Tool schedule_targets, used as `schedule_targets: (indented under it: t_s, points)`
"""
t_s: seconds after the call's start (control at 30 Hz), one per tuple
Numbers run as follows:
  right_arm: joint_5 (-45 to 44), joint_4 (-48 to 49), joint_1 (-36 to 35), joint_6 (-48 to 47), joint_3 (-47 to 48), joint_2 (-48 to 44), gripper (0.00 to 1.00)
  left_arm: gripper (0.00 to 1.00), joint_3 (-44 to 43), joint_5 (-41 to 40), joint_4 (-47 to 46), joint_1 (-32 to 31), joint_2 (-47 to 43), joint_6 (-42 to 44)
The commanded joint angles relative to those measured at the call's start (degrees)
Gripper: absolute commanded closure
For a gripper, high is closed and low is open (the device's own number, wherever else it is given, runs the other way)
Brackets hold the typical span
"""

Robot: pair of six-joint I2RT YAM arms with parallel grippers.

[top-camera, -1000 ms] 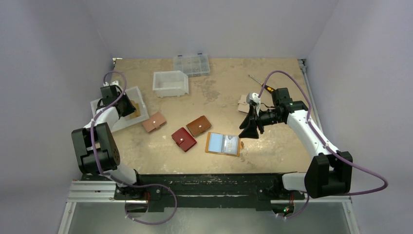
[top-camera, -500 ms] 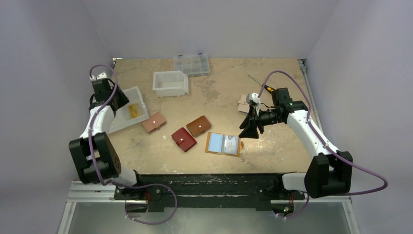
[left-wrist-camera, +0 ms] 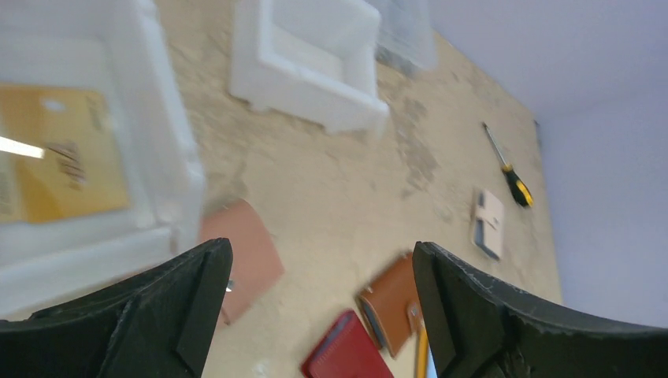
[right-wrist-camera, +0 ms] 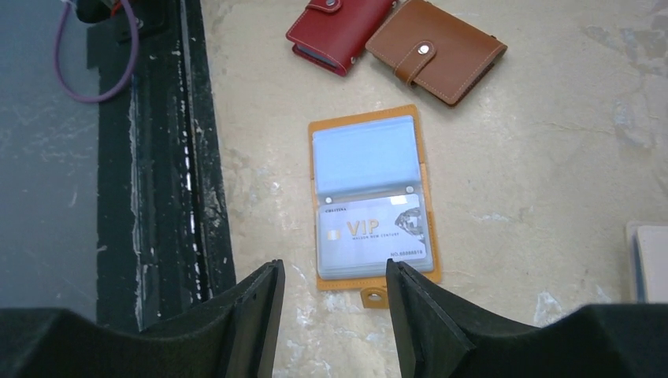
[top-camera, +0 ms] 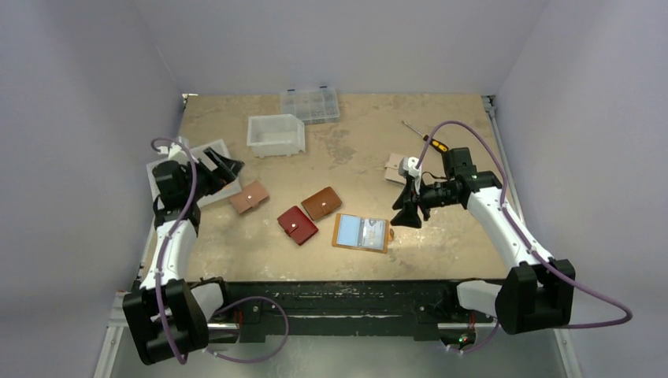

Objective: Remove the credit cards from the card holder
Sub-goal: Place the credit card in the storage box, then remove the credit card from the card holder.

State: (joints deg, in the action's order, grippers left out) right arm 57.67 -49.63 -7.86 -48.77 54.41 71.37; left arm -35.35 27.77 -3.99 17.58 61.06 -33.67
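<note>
The mustard card holder lies open near the table's front edge, its clear pockets facing up. The right wrist view shows a whitish VIP credit card in the pocket nearest the snap tab and a light blue one in the other half of the card holder. My right gripper hovers open and empty just off the tab end. My left gripper is open and empty at the left. A yellow-orange credit card lies in the white tray.
A pink wallet, a dark red wallet and a brown wallet lie mid-table. A white bin and a clear organizer box stand at the back. A screwdriver and a beige item lie at the right.
My left gripper has opened, left the yellow-orange card in the white tray, and pulled back so that it points right. My right gripper has barely moved.
</note>
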Motion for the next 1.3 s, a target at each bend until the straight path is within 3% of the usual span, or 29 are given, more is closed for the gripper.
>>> schedule_targets:
  t_s: [0.0, 0.23, 0.43, 0.63, 0.73, 0.87, 1.0, 1.27]
  points:
    - [-3.04, 2.92, -0.14, -4.38, -2.90, -3.78, 0.41, 0.09, 4.10, 9.34, -7.15, -6.70, -5.52, -4.27]
    - [-4.69, 4.94, -0.19, -10.73, -6.98, -5.72, 0.41, 0.14, 6.72, 7.87, -2.50, -25.49, -8.14, -4.46]
    - [-4.26, 4.67, -0.36, -16.87, -9.52, -6.40, 0.38, 0.16, 10.90, -7.84, -3.97, -45.11, -8.95, -8.09]
    - [-3.78, 3.53, -0.40, -17.93, -9.50, -5.70, 0.38, 0.18, 9.72, -19.58, -15.07, -62.19, 1.68, -11.43]
    - [-3.36, 5.80, -0.49, -13.12, -9.27, -4.91, 0.41, 0.20, 8.47, -19.83, -22.73, -65.10, 9.29, -12.79]
    - [-4.79, 9.45, -2.65, -4.93, -7.97, -1.89, 0.63, 0.23, 7.99, -19.16, -32.52, -65.84, 18.29, -15.47]
    - [-11.84, 13.70, -8.78, 1.71, -6.82, 2.50, 0.79, 0.28, 7.47, -18.92, -41.02, -66.11, 24.59, -17.28]
    - [-20.60, 17.00, -14.35, 9.73, -3.93, 10.51, 0.94, 0.37, 6.14, -19.51, -46.34, -68.50, 30.47, -17.99]
